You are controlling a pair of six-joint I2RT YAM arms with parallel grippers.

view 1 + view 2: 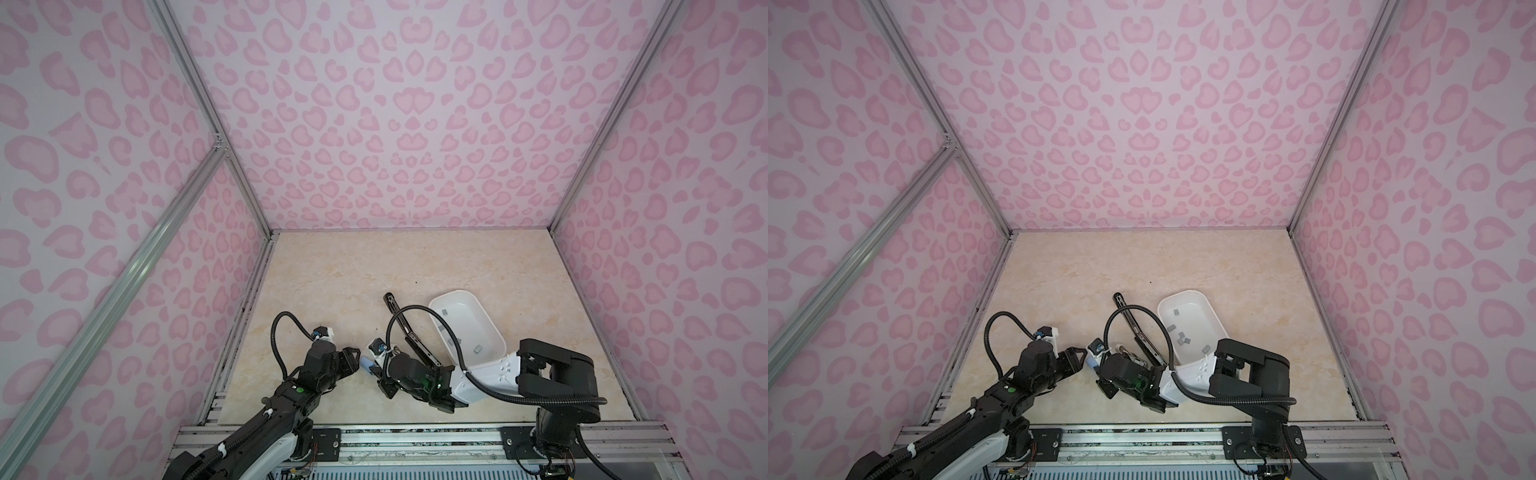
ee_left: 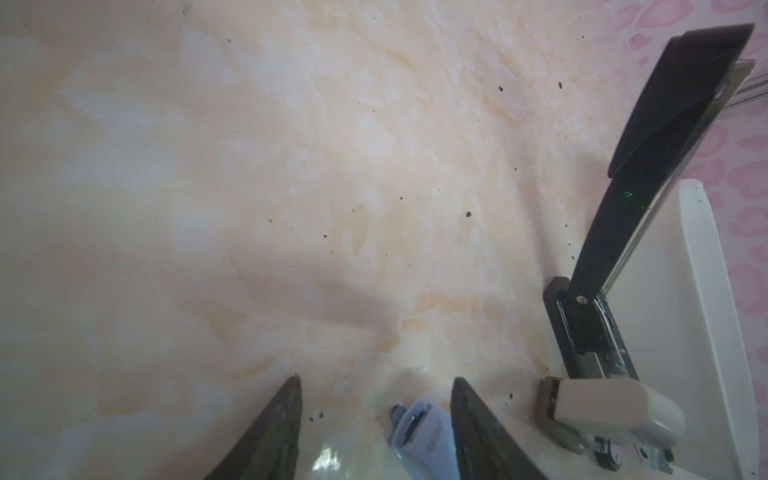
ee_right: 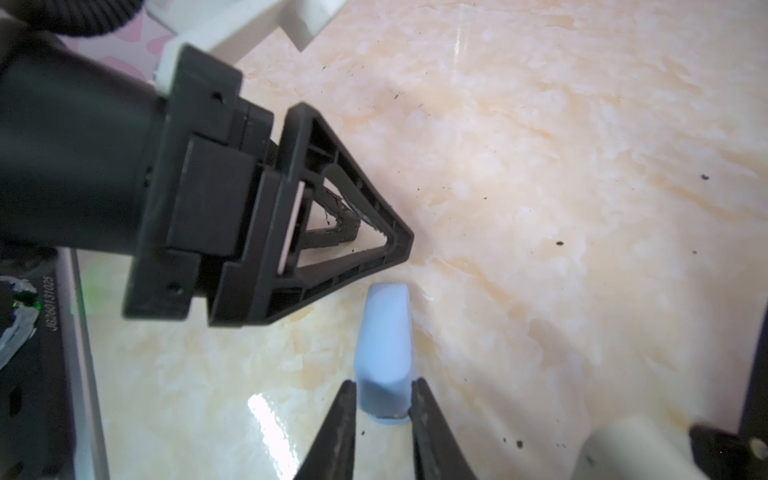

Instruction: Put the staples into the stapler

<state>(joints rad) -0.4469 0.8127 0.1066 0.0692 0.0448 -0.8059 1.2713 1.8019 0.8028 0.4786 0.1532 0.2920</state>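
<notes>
A small light blue stapler (image 3: 384, 332) lies on the marble table. My right gripper (image 3: 383, 384) is closing on its rear end, one finger on each side. My left gripper (image 2: 376, 379) stands open around its front end (image 2: 419, 432), which lies close to one finger. In both top views the two grippers (image 1: 356, 360) (image 1: 376, 370) meet at the blue stapler (image 1: 368, 365) near the front of the table. A black stapler (image 1: 409, 328) lies flipped open just behind it. The staples (image 1: 1183, 338), small grey blocks, lie in the white tray (image 1: 1183, 293).
A beige stapler (image 2: 602, 407) sits beside the black stapler's base (image 2: 582, 332), close to the tray wall (image 2: 706, 291). The right arm's white link (image 1: 494, 370) covers the tray's near end. Pink patterned walls close in three sides.
</notes>
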